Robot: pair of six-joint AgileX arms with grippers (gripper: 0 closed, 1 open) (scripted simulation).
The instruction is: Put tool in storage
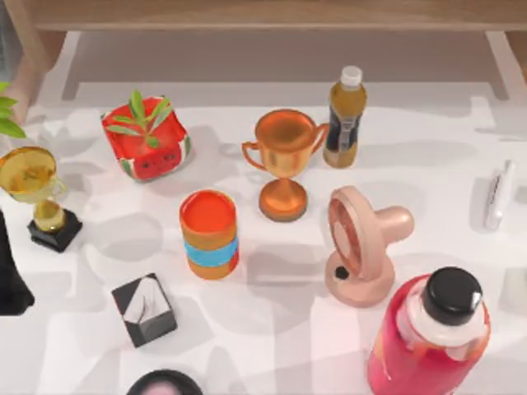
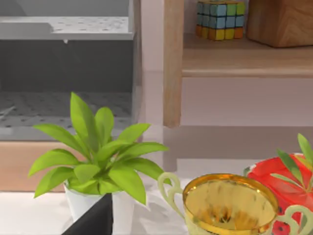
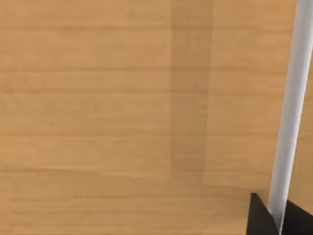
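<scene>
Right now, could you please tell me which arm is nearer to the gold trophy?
Left. My left arm sits at the table's left edge, just beside the gold trophy; my right gripper faces a wooden panel, apparently well away from it.

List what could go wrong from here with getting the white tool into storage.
1. The tool lies flat near the table's right edge; a clumsy pinch on so thin a bar may push it off.
2. The big red bottle and the pink fan stand close by; an arm reaching across from the left could knock them.
3. The amber bottle is tall and narrow, so a sweep toward the wooden shelf behind could tip it.
</scene>
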